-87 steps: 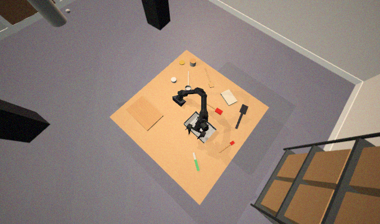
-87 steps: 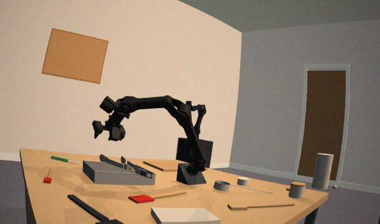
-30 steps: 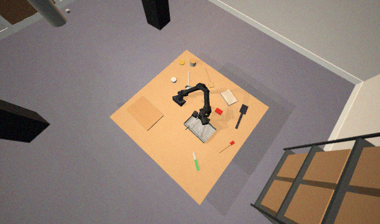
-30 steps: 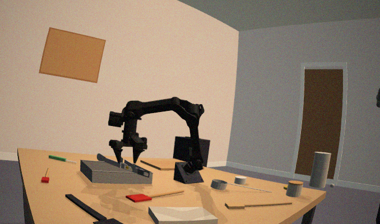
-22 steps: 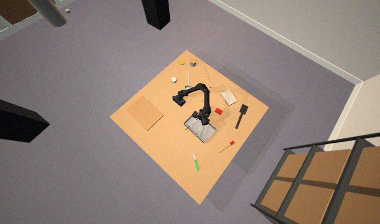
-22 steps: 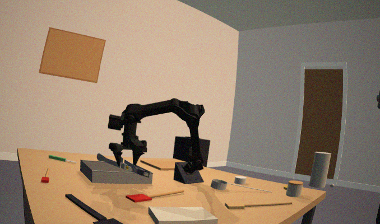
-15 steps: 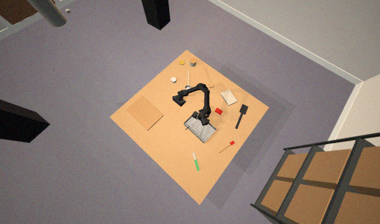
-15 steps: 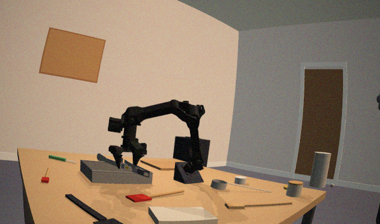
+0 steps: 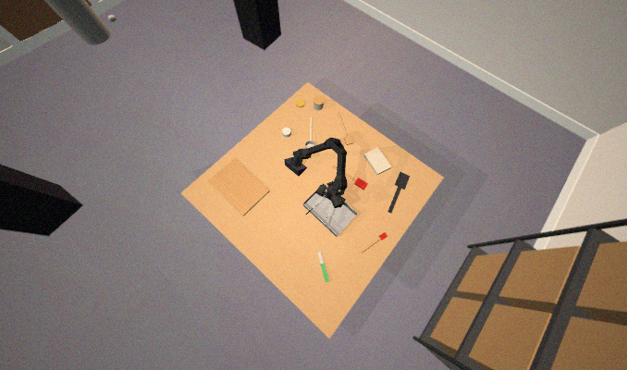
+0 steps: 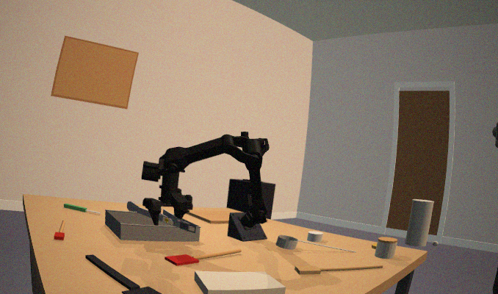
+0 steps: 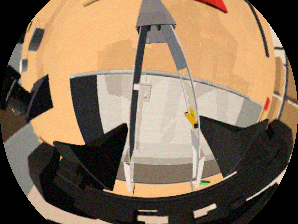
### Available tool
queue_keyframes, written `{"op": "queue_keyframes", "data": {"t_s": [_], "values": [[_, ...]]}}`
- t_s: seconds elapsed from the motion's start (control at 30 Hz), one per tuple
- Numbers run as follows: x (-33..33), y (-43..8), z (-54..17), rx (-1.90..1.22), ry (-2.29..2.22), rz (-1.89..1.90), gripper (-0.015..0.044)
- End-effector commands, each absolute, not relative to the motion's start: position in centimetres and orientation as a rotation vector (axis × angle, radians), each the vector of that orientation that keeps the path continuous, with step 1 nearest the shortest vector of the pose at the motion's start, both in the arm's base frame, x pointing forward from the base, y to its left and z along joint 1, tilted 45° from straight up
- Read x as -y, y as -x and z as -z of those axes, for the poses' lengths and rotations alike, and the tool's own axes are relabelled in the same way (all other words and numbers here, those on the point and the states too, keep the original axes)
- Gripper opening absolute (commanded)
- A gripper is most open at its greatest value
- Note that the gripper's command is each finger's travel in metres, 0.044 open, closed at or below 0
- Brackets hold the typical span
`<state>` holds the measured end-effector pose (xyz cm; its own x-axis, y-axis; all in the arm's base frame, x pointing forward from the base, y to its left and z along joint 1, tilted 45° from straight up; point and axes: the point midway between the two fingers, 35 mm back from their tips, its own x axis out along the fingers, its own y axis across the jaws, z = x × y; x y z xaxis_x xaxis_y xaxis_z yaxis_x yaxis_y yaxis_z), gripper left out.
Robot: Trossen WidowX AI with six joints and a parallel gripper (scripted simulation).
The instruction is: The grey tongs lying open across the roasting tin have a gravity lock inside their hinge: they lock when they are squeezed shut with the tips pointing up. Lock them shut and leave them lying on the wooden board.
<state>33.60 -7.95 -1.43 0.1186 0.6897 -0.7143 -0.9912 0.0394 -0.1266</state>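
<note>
The grey tongs [image 11: 136,100] [image 10: 135,208] lie open across the roasting tin [image 11: 84,110] [image 10: 157,234] [image 9: 343,223]. In the wrist view their hinge end is at the top, past the tin's rim, and the tips point towards the bottom. The two arms are spread apart. A small yellow and black part sits by the right arm. My gripper [image 11: 163,123] [image 10: 167,220] [image 9: 329,196] is open and points down over the tin. Its fingers stand one on each side of the tongs' arms, close to them; contact cannot be told. The wooden board [image 9: 239,187] [image 10: 214,215] lies flat, with nothing on it.
A red-headed tool [image 9: 361,183] [image 10: 181,259] lies beside the tin. A green-handled tool [image 9: 325,272] [image 10: 75,208], a smaller red-headed tool [image 9: 383,236], a black spatula [image 9: 395,199], a white block [image 9: 377,161] and a small pan [image 10: 286,242] lie around. The arm's base [image 9: 295,166] stands near tin and board.
</note>
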Motion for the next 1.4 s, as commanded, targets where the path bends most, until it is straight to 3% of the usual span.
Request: {"op": "queue_keyframes", "data": {"t_s": [0.0, 0.1, 0.13, 1.37], "values": [[7.28, -33.38, 1.84, -0.541, 0.688, -1.392, 0.0440], [7.10, -33.37, 1.99, -0.541, 0.688, -1.392, 0.0440], [7.49, -33.56, 1.78, -0.541, 0.701, -1.391, 0.0414], [7.49, -33.56, 1.78, -0.541, 0.701, -1.391, 0.0167]]}}
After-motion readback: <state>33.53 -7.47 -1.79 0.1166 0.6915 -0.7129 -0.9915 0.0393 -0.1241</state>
